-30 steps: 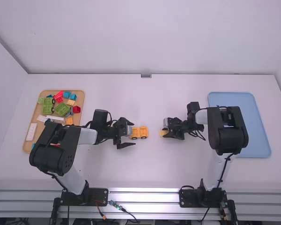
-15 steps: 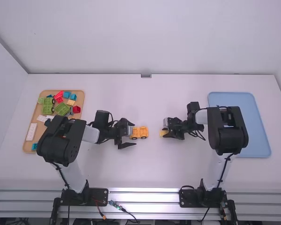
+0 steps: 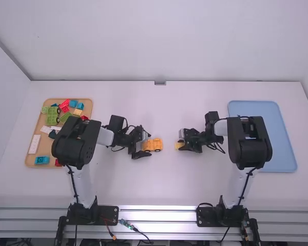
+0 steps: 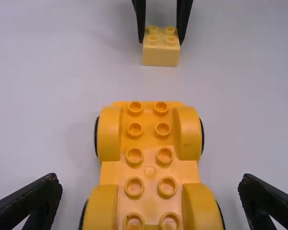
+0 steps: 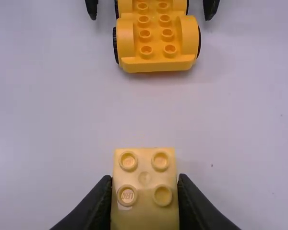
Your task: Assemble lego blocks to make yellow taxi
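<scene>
Right gripper (image 3: pixel 180 145) clamps a pale yellow block (image 3: pixel 177 145) while left gripper (image 3: pixel 150 144) stands open about the taxi base

The taxi base (image 3: pixel 155 145), a yellow-orange wheeled piece with two rows of studs on top, sits upright on the table (image 3: pixel 159 187), roughly midway between the left and right edges. Its length runs from left to right. The left gripper reaches in from the side of the table's left edge, its jaws spread wide with one on either side of the base's left end; the left wrist view shows a gap between each jaw and the base. The right gripper's jaws are closed on the sides of the pale yellow block, which has four studs facing up. The block is near the base's right end but apart from it, roughly in line with it

Toward the table's left edge lies a wooden tray (image 3: pixel 46 148) with a green wheeled piece (image 3: pixel 52 116), a red block (image 3: pixel 64 104), a teal block (image 3: pixel 42 160) near its near-left corner, a white plate (image 3: pixel 34 144) along its left side and some other pieces. A blue tray (image 3: pixel 277 138) lies toward the table's right edge, partly behind the right arm
</scene>
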### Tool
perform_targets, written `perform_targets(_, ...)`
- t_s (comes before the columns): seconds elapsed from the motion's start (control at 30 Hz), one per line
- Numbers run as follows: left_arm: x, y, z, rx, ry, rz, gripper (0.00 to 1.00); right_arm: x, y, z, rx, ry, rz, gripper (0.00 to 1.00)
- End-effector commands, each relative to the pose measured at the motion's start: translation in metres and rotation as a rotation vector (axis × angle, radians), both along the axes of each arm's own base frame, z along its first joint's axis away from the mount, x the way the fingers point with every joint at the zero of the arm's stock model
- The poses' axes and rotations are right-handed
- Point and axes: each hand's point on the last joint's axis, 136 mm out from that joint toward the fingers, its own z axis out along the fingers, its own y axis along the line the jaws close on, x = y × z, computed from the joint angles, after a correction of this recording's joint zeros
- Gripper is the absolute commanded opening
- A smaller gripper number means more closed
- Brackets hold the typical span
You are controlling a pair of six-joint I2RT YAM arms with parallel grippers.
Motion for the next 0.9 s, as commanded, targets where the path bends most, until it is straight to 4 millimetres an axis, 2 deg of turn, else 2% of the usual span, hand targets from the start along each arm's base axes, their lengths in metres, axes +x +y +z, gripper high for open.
perform_targets(0.0, -0.006, -0.003, -0.001, -0.029, -0.003, -0.027, 0.99, 0.0, 0.001, -0.001, 0.012, 0.012, -0.002, 0.31)
perform_targets(0.1, -0.009, -0.003, -0.003, -0.032, -0.026, -0.022, 0.99, 0.001, 0.001, -0.001, 0.012, 0.012, -0.001, 0.3)
perform_targets(0.2, -0.011, 0.0, -0.005, -0.037, -0.064, -0.016, 0.82, 0.001, 0.001, -0.001, 0.012, 0.01, -0.001, 0.3)
perform_targets(0.3, -0.014, 0.0, -0.007, -0.039, -0.076, -0.018, 0.74, 0.001, 0.001, -0.001, 0.012, 0.012, -0.001, 0.3)
perform_targets(0.5, -0.015, 0.002, -0.012, -0.008, -0.077, -0.006, 0.72, 0.001, 0.002, 0.0, 0.02, 0.008, -0.001, 0.3)
perform_targets(0.87, -0.005, 0.0, -0.008, -0.004, -0.084, -0.01, 0.65, 0.002, 0.005, 0.004, 0.042, 0.001, 0.004, 0.31)
